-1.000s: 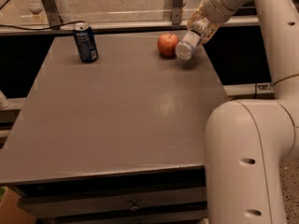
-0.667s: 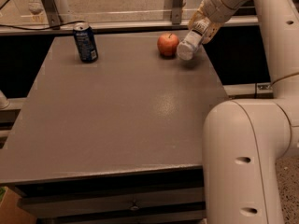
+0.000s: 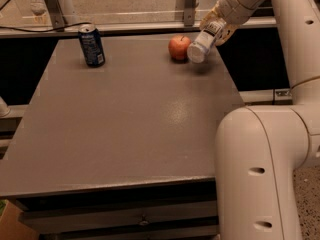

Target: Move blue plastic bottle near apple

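Observation:
The red-orange apple (image 3: 179,47) sits on the grey table (image 3: 130,114) at the far right. My gripper (image 3: 215,28) reaches in from the upper right and is opening around the blue plastic bottle (image 3: 201,44). The bottle is tilted, its low end pointing down-left, just right of the apple and close above the table. Its shadow falls on the table under it. I cannot tell whether the bottle touches the apple or the table.
A dark blue soda can (image 3: 92,45) stands upright at the far left of the table. My white arm and base (image 3: 260,159) fill the right side. A rail and glass panel (image 3: 120,4) run behind the table. The table's right edge lies close to the bottle.

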Controlling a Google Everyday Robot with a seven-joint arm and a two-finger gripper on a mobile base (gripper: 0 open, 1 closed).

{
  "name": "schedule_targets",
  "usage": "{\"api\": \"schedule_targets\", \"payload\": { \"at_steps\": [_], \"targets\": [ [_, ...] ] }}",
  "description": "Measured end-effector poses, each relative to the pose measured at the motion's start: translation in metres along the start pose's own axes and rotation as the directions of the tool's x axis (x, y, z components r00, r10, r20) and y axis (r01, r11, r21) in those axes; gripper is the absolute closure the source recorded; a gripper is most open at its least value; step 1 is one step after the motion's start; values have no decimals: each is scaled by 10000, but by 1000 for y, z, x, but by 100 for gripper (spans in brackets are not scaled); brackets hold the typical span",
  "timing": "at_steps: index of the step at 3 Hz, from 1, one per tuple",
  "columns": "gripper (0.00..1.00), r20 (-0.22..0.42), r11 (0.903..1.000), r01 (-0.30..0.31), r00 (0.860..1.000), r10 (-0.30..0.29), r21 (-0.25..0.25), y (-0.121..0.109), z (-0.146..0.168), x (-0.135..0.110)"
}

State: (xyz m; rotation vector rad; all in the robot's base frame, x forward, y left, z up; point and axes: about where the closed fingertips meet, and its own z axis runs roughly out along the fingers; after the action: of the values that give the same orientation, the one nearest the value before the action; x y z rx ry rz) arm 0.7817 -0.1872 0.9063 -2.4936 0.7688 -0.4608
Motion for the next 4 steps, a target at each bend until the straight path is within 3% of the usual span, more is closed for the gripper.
{"api": "schedule_targets", "payload": {
  "at_steps": [1,2,4],
  "targets": [
    [12,290,9998,-149,9995,152,-100,5,6,-6],
    [0,710,9993,-225,9972,246,-289,9,19,-17],
    [0,985,9975,-394,9941,450,-580,23,22,-28]
  ]
}}
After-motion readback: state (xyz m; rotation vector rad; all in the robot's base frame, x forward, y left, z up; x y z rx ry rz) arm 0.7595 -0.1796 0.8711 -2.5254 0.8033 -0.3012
